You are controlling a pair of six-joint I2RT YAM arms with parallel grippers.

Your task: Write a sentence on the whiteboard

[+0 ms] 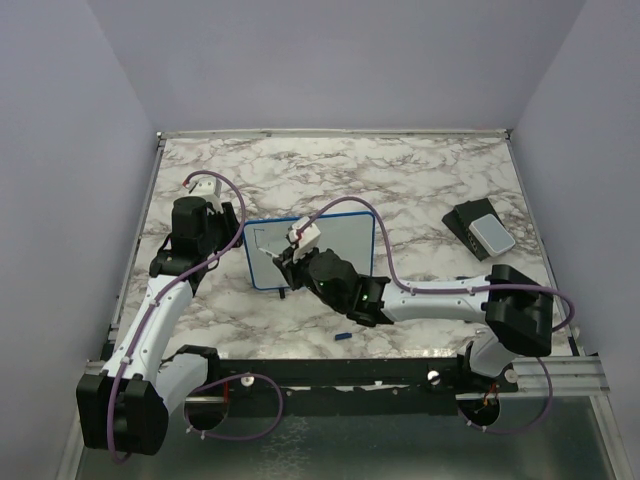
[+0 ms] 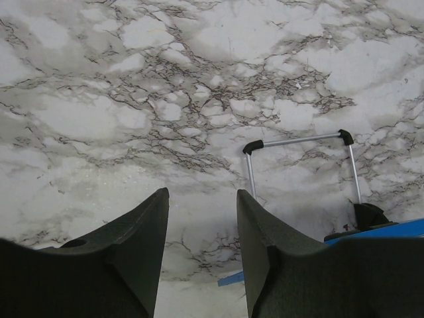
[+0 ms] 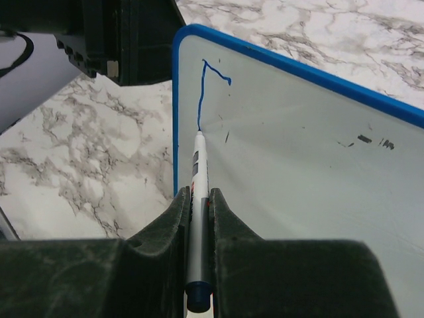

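Marble desk carries the whiteboard at its middle, sentence barely begun. Right claw pinches the marker; left claw braces the whiteboard at its top left corner, lest it skid under pen pressure.

No whole word can be read. The whiteboard bears only one blue stroke near a corner: a long line with a short bar bending off from its far end, like an unfinished letter. The marker tip touches the line's near end. A label on the marker's barrel is too small to read. A few dark smudges on the board spell nothing.
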